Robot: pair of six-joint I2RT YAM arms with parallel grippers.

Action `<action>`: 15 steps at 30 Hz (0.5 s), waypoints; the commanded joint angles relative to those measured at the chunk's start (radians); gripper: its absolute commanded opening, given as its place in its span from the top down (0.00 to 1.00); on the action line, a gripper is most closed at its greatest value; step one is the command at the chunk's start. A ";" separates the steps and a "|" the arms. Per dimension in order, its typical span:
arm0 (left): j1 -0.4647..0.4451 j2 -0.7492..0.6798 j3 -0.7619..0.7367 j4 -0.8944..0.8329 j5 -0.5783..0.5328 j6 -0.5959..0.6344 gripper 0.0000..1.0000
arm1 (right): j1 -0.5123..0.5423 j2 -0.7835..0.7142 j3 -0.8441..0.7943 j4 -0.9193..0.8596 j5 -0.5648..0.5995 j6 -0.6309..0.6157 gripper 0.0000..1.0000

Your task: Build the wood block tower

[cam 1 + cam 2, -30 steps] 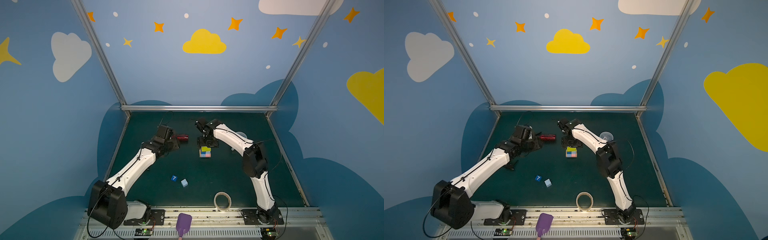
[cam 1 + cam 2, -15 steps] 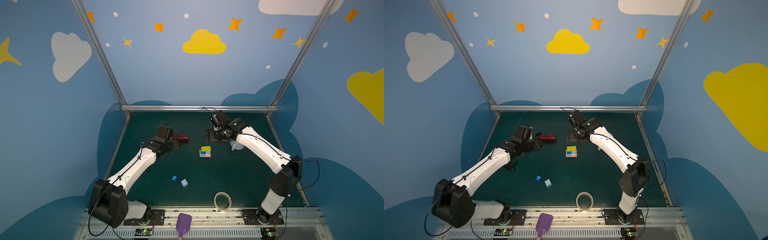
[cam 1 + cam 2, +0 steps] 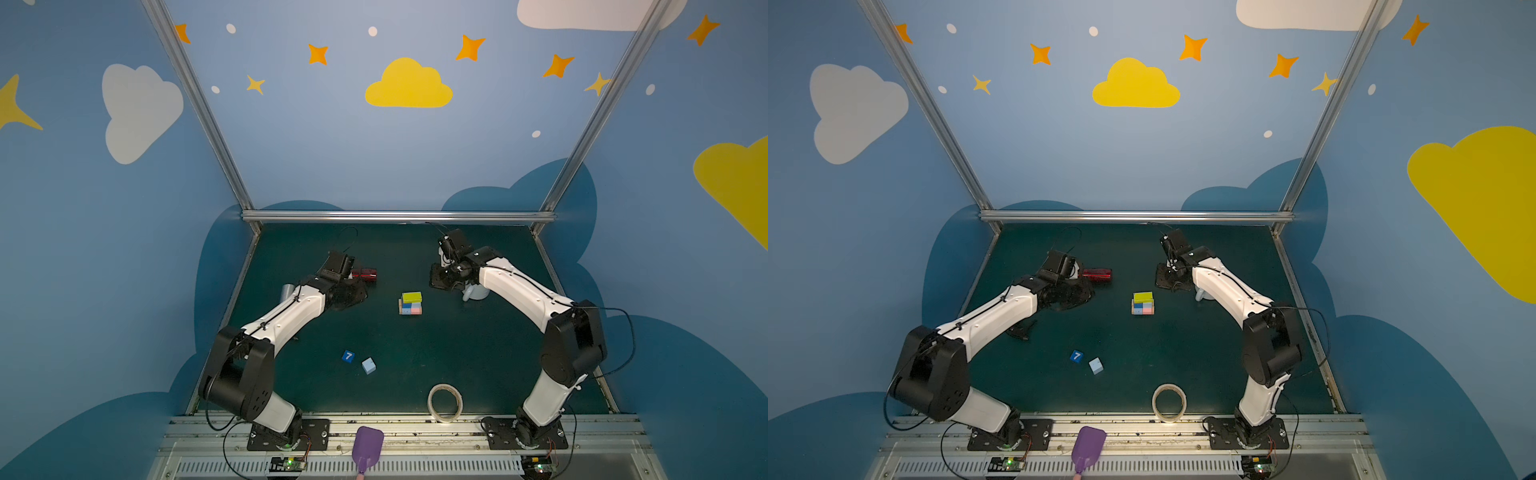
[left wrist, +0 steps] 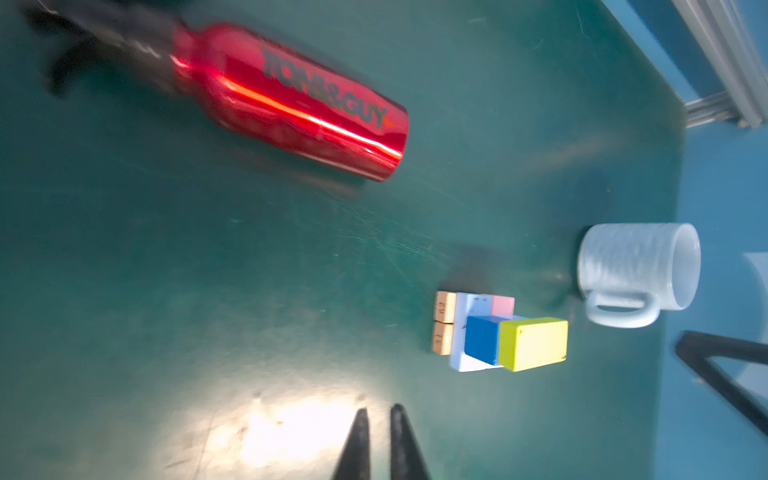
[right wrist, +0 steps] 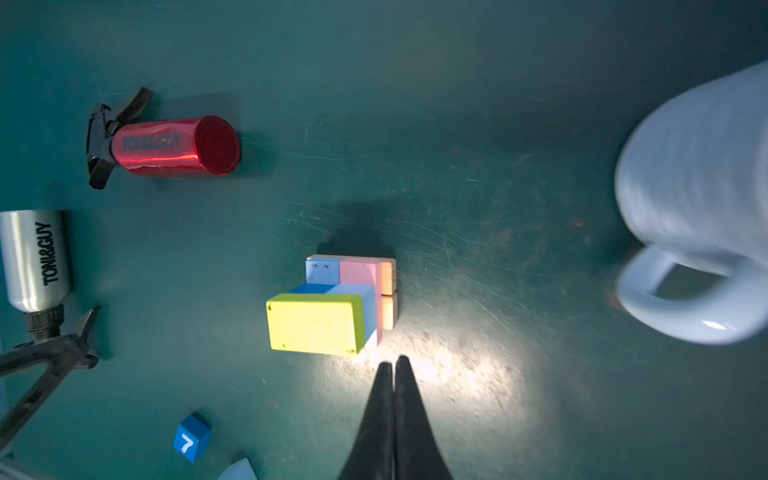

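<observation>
- Blocks of painted wood are forming the wood block tower (image 3: 411, 304) in the middle of the dark green bench (image 3: 457, 353), between the two arms. Orange pieces are lying at the bottom, with light-blue and pink flat pieces over them, then a dark blue and a light-blue cube.
- A yellow-green flat rectangular block (image 5: 311, 322) is sitting on top. It is lying across both the dark blue and the light-blue blocks below, and I am judging that the tower is not finished.
- The left end effector (image 4: 376, 415) is pointing toward the tower from some way off. Its fingers are almost together and are holding nothing. A shiny red spray bottle (image 4: 291, 99) is lying on its side near it.
- The right end effector (image 5: 392, 363) is hovering near the tower with its fingers pressed together, also empty. A pale blue ceramic mug (image 5: 698, 208) is lying close to this arm.
- A dark blue wooden cube with a white "7" (image 3: 348, 356) and a light-blue wooden cube (image 3: 369, 365) are lying side by side nearer the arm bases, well apart from the tower. I am judging that they are the next pieces to go on, so one end effector is needing to open before a pick.
</observation>
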 commanded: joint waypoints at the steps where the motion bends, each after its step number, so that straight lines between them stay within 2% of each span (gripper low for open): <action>1: -0.023 0.050 0.050 0.032 0.050 -0.014 0.95 | -0.007 0.032 -0.018 0.055 -0.056 -0.001 1.00; 15: -0.051 0.165 0.112 0.030 0.032 -0.032 0.96 | -0.008 0.038 -0.126 0.155 -0.098 0.048 1.00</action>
